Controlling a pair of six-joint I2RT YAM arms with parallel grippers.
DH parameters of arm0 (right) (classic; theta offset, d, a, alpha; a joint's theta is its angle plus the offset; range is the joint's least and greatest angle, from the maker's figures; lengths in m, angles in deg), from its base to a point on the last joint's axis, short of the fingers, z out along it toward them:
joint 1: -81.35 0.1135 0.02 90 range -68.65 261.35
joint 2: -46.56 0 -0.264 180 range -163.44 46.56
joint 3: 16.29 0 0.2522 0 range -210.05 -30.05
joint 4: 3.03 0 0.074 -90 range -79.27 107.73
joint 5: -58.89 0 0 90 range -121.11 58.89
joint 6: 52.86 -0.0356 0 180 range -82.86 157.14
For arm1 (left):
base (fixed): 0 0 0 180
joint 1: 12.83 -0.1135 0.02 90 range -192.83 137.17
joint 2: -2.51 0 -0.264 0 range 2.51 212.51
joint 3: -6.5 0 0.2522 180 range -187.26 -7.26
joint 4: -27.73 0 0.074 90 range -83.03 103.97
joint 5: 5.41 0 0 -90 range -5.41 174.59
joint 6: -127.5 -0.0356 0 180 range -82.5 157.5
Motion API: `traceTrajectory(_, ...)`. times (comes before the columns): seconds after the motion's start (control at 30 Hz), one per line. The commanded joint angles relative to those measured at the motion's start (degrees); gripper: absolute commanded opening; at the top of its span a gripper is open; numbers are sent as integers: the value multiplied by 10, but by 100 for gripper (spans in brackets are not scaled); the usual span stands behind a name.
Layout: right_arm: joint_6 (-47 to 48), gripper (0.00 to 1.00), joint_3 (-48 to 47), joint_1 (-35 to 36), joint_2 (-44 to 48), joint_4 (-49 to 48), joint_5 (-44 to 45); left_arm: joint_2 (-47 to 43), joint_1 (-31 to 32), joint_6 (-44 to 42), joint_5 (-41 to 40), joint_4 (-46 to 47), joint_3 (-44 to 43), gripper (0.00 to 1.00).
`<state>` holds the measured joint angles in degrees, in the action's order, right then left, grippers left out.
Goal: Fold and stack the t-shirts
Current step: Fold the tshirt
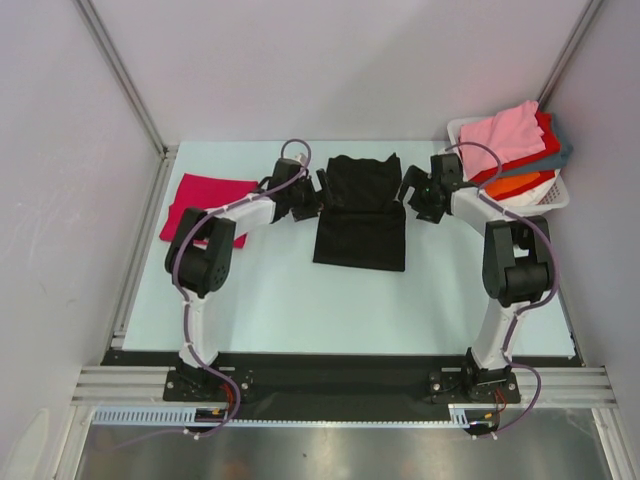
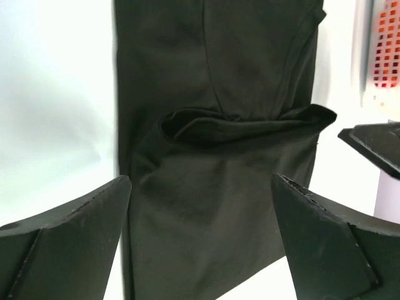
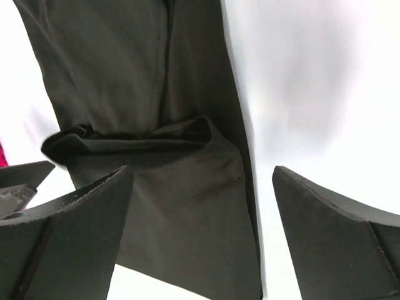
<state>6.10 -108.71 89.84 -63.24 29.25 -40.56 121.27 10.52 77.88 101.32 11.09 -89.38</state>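
We look down on a pale, faintly mint counter (image 1: 300, 310) boxed in on three sides by plain white walls (image 1: 350, 60) (matte and evenly lit, with only soft shadows). Slim aluminium posts (image 1: 118, 75) run up the two back corners. A ribbed aluminium rail (image 1: 120, 385) borders the near edge, and below it we see a brushed metal sheet (image 1: 330, 455) with a dull sheen.

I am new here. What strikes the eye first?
A black shirt lies half folded in the middle, with the left gripper and right gripper open on either side of its fold. A magenta shirt lies at the far left; a white basket heaped with coloured shirts stands at the far right.
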Motion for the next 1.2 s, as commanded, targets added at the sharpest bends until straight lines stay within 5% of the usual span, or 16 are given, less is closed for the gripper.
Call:
traceTrajectory(0.0, -8, 98, 56, -1, 62, -80, -1, -33, -7, -21, -13, 21, 20, 100)
traceTrajectory(0.13, -10, 78, 132, 3, 111, -95, -19, -107, -9, -36, -39, 26, 91, 99)
traceTrajectory(0.4, 6, 74, 264, 39, 201, -89, -5, -174, -2, -29, -4, 84, 255, 81)
traceTrajectory(0.47, 7, 65, 293, 43, 218, -90, -9, -179, 1, -29, -5, 91, 278, 79)
traceTrajectory(0.8, 17, 45, 352, 62, 244, -94, 1, -168, 20, -23, 4, 117, 310, 59)
traceTrajectory(1.17, 12, 36, 358, 58, 218, -116, -26, -176, 28, -23, 7, 123, 343, 44)
